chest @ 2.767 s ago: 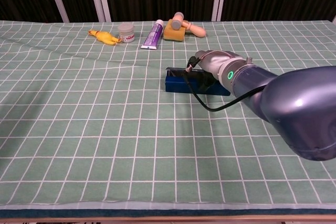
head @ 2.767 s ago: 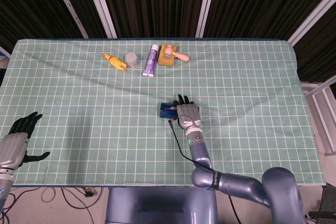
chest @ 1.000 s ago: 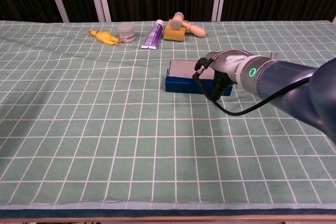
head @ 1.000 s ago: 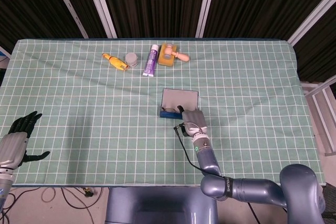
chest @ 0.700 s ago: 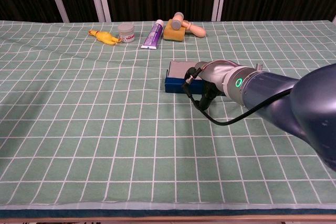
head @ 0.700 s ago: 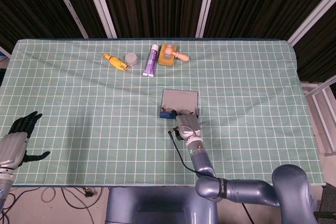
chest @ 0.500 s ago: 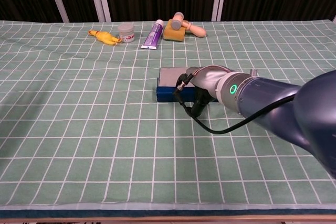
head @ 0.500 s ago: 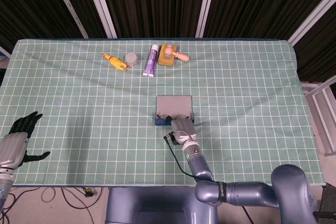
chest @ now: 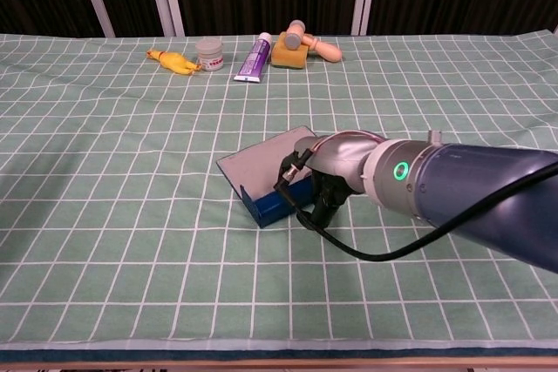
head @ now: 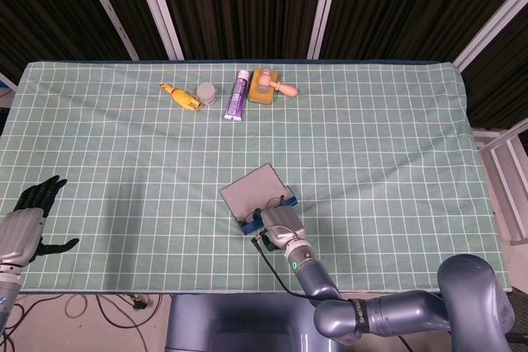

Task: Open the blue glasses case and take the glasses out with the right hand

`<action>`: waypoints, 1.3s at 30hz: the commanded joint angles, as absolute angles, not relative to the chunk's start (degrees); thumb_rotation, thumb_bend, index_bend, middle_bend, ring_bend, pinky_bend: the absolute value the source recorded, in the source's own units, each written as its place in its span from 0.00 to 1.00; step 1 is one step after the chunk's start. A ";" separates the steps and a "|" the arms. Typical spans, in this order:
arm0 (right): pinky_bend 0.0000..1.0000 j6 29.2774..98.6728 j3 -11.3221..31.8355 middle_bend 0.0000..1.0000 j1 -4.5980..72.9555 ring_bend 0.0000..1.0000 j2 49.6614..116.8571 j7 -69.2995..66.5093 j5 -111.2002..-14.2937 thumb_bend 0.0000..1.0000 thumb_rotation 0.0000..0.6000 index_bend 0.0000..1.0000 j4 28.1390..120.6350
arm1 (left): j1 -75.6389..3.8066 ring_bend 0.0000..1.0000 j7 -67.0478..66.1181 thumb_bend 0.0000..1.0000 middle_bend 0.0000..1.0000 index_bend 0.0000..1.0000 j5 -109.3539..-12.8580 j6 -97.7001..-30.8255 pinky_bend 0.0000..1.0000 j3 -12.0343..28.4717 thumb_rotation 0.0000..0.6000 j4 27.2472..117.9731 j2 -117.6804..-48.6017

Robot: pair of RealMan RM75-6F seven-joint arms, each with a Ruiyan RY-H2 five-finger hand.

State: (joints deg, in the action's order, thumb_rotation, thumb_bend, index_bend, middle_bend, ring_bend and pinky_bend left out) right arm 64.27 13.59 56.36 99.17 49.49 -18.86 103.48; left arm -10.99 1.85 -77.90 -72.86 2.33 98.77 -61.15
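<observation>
Right hand [head: 279, 222] low over the worktop, back of hand up, fingers [chest: 324, 191] curled down and forward; can't tell whether they grip anything. Forearm runs back toward the robot's base, green wrist light on. Left hand [head: 26, 218] at the near-left edge, fingers spread, holding nothing.

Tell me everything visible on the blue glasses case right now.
The blue glasses case lies open on the green checked cloth, skewed to the grid. Its grey-lined lid is folded back flat. The base is a shallow blue tray with glasses partly visible inside. The right robot hand rests on its near edge.
</observation>
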 commanded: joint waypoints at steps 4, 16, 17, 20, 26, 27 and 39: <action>1.00 66.78 10.96 0.95 56.33 1.00 95.37 51.71 -16.48 0.51 1.00 0.37 108.19 | -10.98 0.00 1.83 0.00 0.00 0.00 -77.78 -72.78 0.00 2.31 1.00 98.93 -61.12; 1.00 74.09 7.12 0.95 56.54 1.00 90.12 56.66 -12.73 0.51 1.00 0.39 111.70 | -10.76 0.00 1.87 0.00 0.00 0.00 -78.17 -73.24 0.00 2.19 1.00 99.24 -60.97; 1.00 74.82 6.80 0.95 56.52 1.00 89.65 57.18 -12.46 0.51 1.00 0.39 112.05 | -10.74 0.00 1.84 0.00 0.00 0.00 -78.19 -73.30 0.00 2.20 1.00 99.24 -60.97; 1.00 76.37 6.26 0.95 56.51 1.00 88.67 58.27 -12.03 0.51 1.00 0.39 112.85 | -10.69 0.00 1.80 0.00 0.00 0.00 -78.23 -73.40 0.00 2.18 1.00 99.32 -60.96; 1.00 77.78 6.16 0.95 55.78 1.00 87.29 57.80 -12.86 0.51 1.00 0.39 113.76 | -10.62 0.00 1.65 0.00 0.00 0.00 -78.38 -73.58 0.00 2.15 1.00 99.33 -61.01; 1.00 77.99 6.06 0.95 55.79 1.00 87.21 57.95 -13.28 0.51 1.00 0.39 113.65 | -10.62 0.00 1.66 0.00 0.00 0.00 -78.38 -73.60 0.00 2.16 1.00 99.34 -61.01; 1.00 79.31 7.57 0.94 55.65 1.00 87.02 58.54 -12.32 0.51 1.00 0.37 110.99 | -10.55 0.00 1.88 0.00 0.00 0.00 -78.43 -73.70 0.00 2.19 1.00 99.43 -60.90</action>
